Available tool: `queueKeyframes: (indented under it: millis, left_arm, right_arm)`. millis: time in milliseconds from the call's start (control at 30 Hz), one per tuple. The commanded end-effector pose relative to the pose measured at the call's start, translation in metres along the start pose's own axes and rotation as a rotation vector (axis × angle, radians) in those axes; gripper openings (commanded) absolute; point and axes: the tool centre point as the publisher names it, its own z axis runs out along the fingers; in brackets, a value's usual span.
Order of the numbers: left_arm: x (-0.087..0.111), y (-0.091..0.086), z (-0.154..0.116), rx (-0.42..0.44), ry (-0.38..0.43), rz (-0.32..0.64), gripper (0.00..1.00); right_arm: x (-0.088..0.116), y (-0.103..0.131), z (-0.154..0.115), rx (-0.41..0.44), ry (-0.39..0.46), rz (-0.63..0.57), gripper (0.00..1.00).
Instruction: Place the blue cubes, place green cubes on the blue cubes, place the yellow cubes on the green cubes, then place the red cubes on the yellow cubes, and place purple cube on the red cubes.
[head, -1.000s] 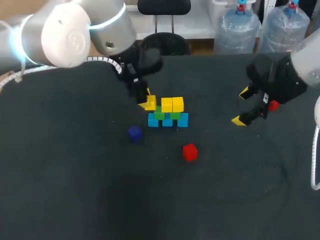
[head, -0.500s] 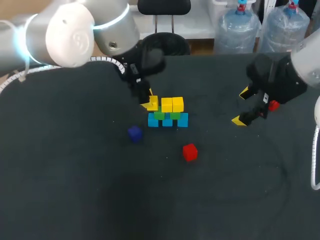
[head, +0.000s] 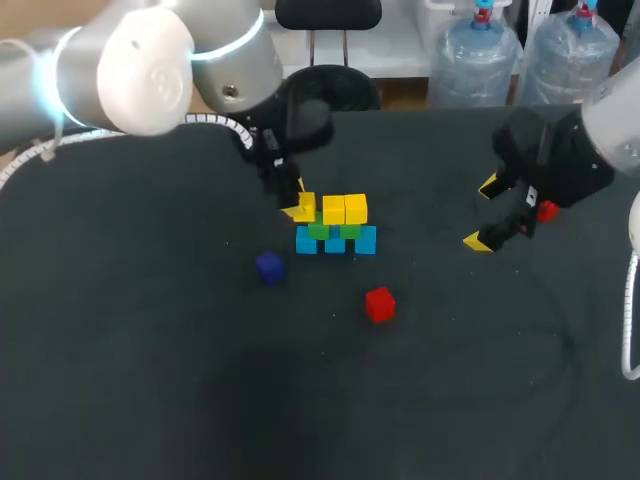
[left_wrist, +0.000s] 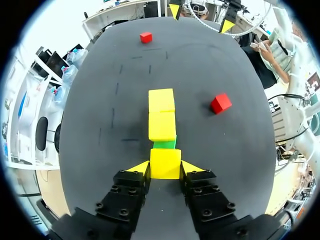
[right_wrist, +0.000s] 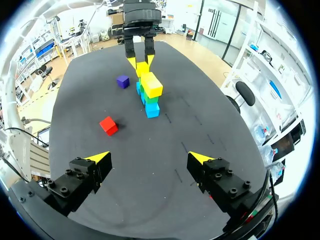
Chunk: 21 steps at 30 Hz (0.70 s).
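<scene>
You had eight cubes in or at the stack and three loose ones. Three blue cubes (head: 335, 243) sat in a row on the table (head: 150, 350), and you could see two green cubes (head: 318, 229) on them. Two yellow cubes (head: 345, 209) sat side by side on the green. The third yellow cube (left_wrist: 165, 161) was pinched from both sides in your left gripper (left_wrist: 166, 167), held at the row's left end, touching the green beneath and just beside its yellow neighbour.

Two red cubes were loose. One red cube (head: 379, 304) lay near the stack, toward the near edge. The other red cube (head: 546, 210) lay close to the right edge, just beside your right gripper (head: 484, 213), whose fingers stood wide apart with nothing between them. The single purple cube (head: 269, 266) lay near the stack's left end, toward the near edge.

The stack stood well apart from every table edge, nearer the far one. The right gripper was well apart from it. A wide stretch of dark tabletop lay between the loose cubes and the near edge.
</scene>
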Motion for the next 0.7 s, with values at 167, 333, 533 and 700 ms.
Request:
queueKeyframes:
  millis: [167, 333, 533, 700]
  left_arm:
    - [-0.0055, 0.0024, 0.0026, -0.003, 0.024, 0.002, 0.0]
    - [-0.0068, 0.0031, 0.003, -0.002, 0.027, 0.006, 0.0]
    - [-0.0074, 0.0032, 0.0035, -0.001, 0.03, 0.01, 0.0]
    - [-0.0076, 0.0033, 0.0038, 0.001, 0.032, 0.012, 0.0]
  right_arm:
    - [-0.0001, -0.0011, 0.0011, -0.002, -0.002, 0.0, 1.0]
    - [-0.0001, -0.0011, 0.0011, -0.002, -0.002, 0.0, 1.0]
    - [-0.0001, -0.0011, 0.0011, -0.002, -0.002, 0.0, 1.0]
    - [-0.0001, -0.0011, 0.0011, -0.002, -0.002, 0.0, 1.0]
